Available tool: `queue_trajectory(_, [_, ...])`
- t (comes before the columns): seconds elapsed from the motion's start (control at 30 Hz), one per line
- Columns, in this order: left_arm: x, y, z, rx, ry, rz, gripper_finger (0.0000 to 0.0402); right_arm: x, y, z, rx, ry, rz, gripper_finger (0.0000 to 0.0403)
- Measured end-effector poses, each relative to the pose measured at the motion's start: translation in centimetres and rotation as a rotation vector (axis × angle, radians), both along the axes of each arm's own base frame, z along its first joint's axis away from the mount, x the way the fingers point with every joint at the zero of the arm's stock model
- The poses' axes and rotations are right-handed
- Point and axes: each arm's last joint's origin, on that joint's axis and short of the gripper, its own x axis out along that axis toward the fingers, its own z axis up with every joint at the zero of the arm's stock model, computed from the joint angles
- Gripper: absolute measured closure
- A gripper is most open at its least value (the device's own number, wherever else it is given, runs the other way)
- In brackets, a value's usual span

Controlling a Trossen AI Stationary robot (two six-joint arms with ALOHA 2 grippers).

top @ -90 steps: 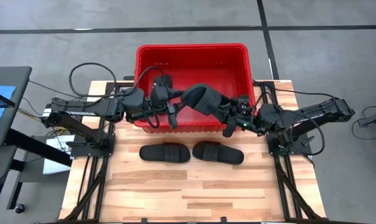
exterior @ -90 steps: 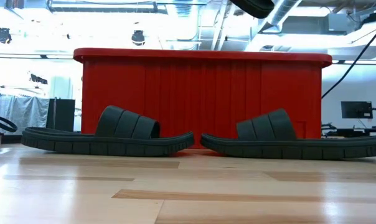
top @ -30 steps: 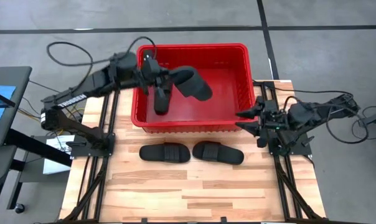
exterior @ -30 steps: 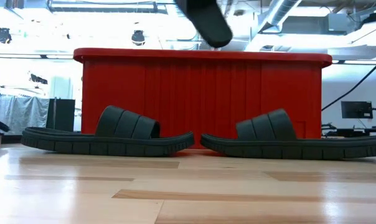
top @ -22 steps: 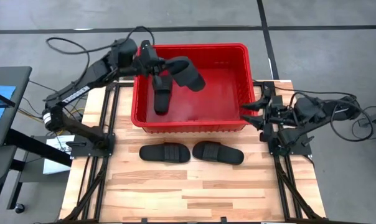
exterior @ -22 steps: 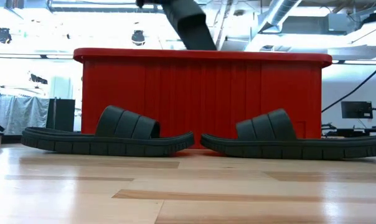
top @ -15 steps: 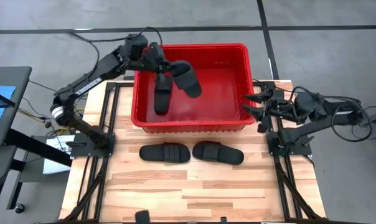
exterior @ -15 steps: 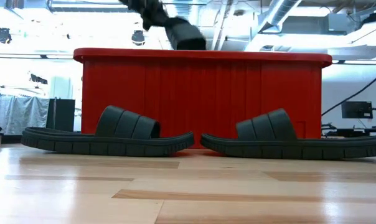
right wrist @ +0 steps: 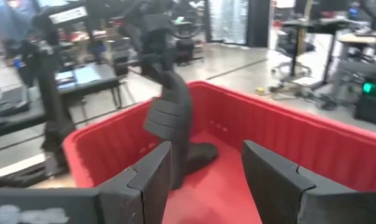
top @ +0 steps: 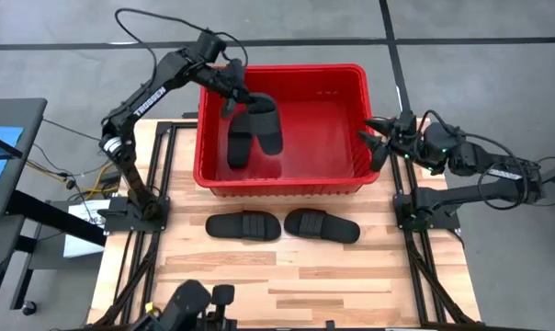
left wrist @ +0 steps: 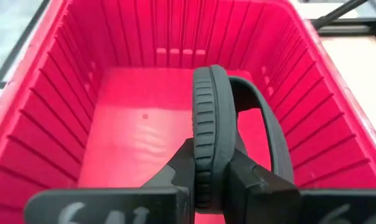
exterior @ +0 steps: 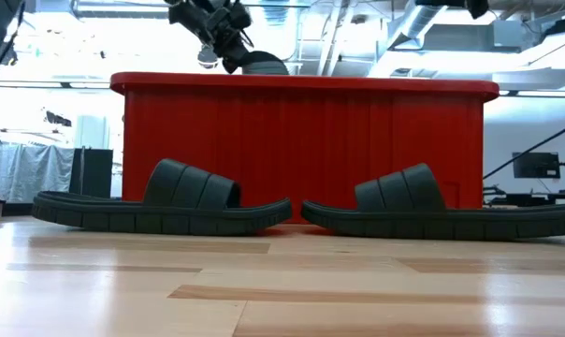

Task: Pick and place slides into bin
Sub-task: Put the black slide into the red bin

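Main thing to watch: the left gripper [top: 233, 92] is pinched shut on the sole edge of a slide [top: 264, 129], and that slide hangs down from it, long axis close to vertical, toe end dipping into the left-far part of the bin [top: 282, 176]. So the drop spot is pretty much straight below the gripper, inside the walls already.

Right next to it there's another slide [top: 240, 142] already lying in the bin, running near-to-far along the left wall. The hanging one sits just beside it, maybe touching, I can't tell which. That's the only thing in the way; it could land half on top of it, which seems fine for this job.

The right gripper [top: 380, 140] hovers at the bin's right rim with its jaws spread and nothing in them.

Two more slides [top: 244, 225] [top: 322, 225] lie flat on the table [top: 287, 285], side by side just near of the bin, long axes left-right. Looks like the right arm is about as close to those as the left one.
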Motion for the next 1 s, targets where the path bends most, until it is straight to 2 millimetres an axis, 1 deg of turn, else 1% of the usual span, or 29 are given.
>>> queue_trajectory(0.1, [-0.3, 0.8, -0.8, -0.023, 0.024, -0.043, 0.0375, 0.0, -0.6, -0.2, 0.027, 0.0, -0.052, 0.0217])
queue_trajectory(0.2, [-0.7, 1.0, -1.7, -0.025, 0.077, -0.088, 0.0375, 0.2, -1.1, -0.5, 0.055, 0.009, -0.086, 0.0219])
queue_trajectory(0.33, [-0.6, 1.2, -2.8, -0.041, 0.12, -0.137, 0.0375, 0.3, -1.5, -0.7, 0.074, 0.024, -0.115, 0.0221])
queue_trajectory(0.63, [0.2, 1.5, -3.9, -0.016, 0.086, -0.236, 0.0375, 1.0, -2.6, -1.2, 0.101, 0.04, -0.178, 0.0221])
queue_trajectory(0.77, [0.5, 1.5, -4.8, -0.01, 0.115, -0.278, 0.0375, 1.3, -3.0, -1.4, 0.106, 0.052, -0.204, 0.0221])
queue_trajectory(1.0, [0.9, 1.7, -5.4, -0.014, 0.132, -0.29, 0.0376, 1.6, -3.7, -1.7, 0.125, 0.066, -0.243, 0.0221])
